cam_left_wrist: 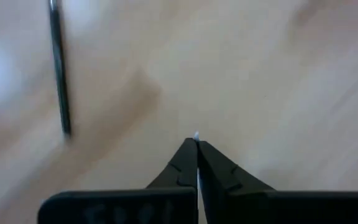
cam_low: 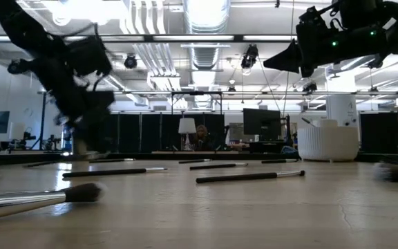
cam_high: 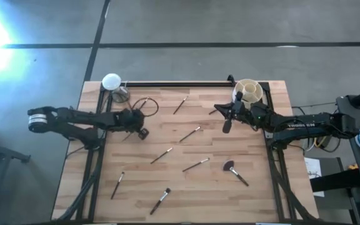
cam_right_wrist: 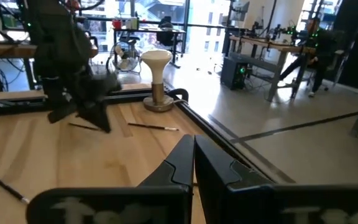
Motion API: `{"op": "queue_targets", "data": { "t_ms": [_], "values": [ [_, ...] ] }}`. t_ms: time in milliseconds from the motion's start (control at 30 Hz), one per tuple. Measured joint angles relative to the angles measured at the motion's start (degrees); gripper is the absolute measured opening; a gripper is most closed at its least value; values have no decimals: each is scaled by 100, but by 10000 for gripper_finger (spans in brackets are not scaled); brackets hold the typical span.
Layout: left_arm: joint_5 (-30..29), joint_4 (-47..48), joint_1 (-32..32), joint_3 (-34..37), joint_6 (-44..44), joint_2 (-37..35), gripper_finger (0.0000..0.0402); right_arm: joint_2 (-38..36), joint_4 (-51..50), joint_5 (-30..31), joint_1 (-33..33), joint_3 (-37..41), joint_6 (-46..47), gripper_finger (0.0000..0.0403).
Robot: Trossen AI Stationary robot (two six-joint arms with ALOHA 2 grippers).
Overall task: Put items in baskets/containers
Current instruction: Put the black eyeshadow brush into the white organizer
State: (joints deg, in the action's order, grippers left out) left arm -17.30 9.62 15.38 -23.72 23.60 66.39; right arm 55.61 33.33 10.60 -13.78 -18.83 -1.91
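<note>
- About nine brushes scattered flat over the wooden table (cam_high: 249, 200): pale brush (cam_high: 190, 134) mid-table, another (cam_high: 161, 155) beside it, fluffy brush (cam_high: 234, 171) toward the right.
- Standing at the table's far right corner, cream-white cup (cam_high: 248, 91), upright.
- Just beside that cup, raised off the wood, right gripper (cam_high: 225, 120), fingers pressed together, nothing seen between them.
- Down at the table's left side, left gripper (cam_left_wrist: 196, 144), fingers pressed together with a pale sliver at the tips; whether a brush, cannot tell.
- Near the far left corner, white disc on stand (cam_high: 112, 82).

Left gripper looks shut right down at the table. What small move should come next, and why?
Probably lift the left gripper slightly and check its catch: its fingers meet with only a pale sliver between, one brush lies untouched beside it, and the cup sits across the table.
</note>
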Motion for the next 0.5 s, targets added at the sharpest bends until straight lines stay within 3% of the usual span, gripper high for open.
{"op": "queue_targets", "data": {
  "t_ms": [100, 300, 500],
  "values": [
    [119, -1414, -11, 101, -346, -170, 0, 15, -39, -124, -7, 0, 277, 8],
    [1067, -4969, -34, 583, -602, -38, 0, 437, -54, -592, 17, 0, 696, 8],
    [1393, -6915, -152, 889, -630, 517, 0, 1447, 877, -628, 162, -36, 1081, 8]
  ]
}}
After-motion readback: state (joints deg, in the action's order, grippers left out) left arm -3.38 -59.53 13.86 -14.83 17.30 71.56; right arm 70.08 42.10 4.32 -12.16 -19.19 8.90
